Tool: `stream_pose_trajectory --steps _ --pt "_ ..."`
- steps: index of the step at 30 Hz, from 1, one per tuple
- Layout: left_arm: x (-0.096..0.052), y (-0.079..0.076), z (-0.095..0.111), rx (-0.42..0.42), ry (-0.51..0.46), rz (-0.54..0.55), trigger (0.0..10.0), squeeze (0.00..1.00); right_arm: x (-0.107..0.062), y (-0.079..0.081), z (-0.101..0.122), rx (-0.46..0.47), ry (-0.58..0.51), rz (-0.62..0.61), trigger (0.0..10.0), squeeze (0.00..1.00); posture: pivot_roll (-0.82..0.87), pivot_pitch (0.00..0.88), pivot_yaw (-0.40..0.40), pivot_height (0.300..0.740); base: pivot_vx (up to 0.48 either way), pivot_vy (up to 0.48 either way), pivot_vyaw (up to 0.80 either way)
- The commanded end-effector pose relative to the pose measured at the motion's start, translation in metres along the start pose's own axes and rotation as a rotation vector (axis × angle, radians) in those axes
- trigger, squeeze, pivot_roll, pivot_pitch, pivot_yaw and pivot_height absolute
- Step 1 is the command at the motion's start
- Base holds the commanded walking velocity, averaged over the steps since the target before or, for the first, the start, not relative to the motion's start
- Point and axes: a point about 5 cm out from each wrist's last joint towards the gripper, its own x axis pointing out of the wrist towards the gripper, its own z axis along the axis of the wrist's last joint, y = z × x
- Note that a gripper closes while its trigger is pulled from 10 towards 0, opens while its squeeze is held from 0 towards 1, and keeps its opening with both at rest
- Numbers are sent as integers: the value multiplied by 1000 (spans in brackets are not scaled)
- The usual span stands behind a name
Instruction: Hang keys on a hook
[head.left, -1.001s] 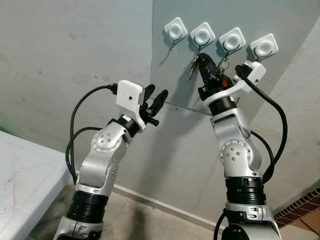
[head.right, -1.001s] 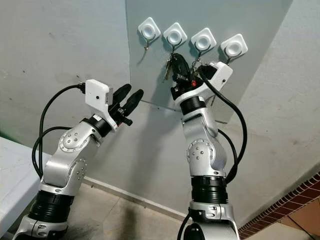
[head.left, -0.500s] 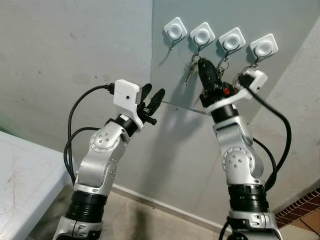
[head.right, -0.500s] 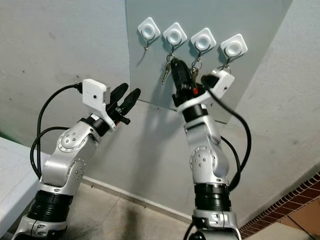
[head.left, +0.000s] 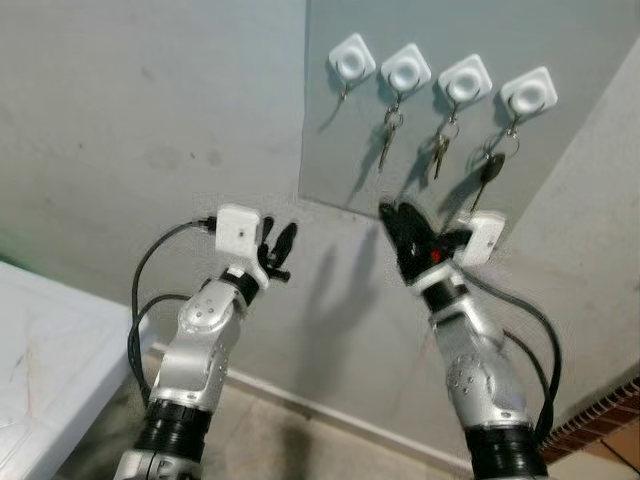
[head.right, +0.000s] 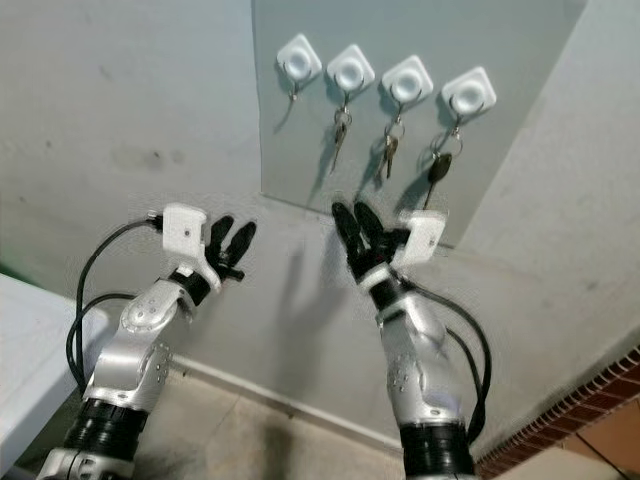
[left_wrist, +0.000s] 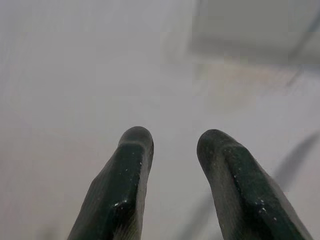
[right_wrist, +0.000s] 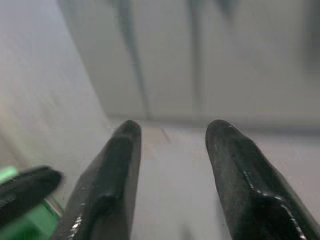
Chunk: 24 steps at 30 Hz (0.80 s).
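Observation:
Several white square hooks (head.left: 405, 68) sit in a row on a grey wall panel (head.left: 450, 200). A silver key bunch (head.left: 385, 140) hangs from the second hook and another key bunch (head.left: 438, 152) from the third. A black-headed key (head.left: 490, 166) hangs from the fourth hook (head.left: 528, 92). The first hook (head.left: 351, 58) holds nothing. My right gripper (head.left: 400, 222) is open and empty, well below the keys. My left gripper (head.left: 279, 238) is open and empty too, lower left of the panel. Both wrist views show spread fingers (left_wrist: 134, 150) (right_wrist: 125, 145) facing the bare wall.
A white table (head.left: 40, 350) stands at the lower left. A brick edge (head.left: 600, 420) shows at the lower right, where the wall angles toward me. A tiled floor (head.left: 270, 440) runs along the wall's base.
My right gripper has dropped away from the hooks, now open and empty, leaving keys hanging there. The left arm has lowered as well.

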Motion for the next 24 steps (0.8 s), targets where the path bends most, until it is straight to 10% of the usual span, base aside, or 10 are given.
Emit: stream_pose_trajectory --steps 1,10,24 --pt "-4 3 -17 38 46 24 10000 0 -7 -8 -9 -36 29 -32 10000 1000 83 0 -19 740 0 0 0" --pt "-25 11 -86 10 269 55 10000 0 -52 -37 -69 -96 264 -201 10000 1000 77 0 -8 740 0 0 0" --pt "-100 5 -176 -7 707 96 10000 0 -155 -61 -140 -215 745 -449 10000 1000 51 0 21 740 0 0 0"
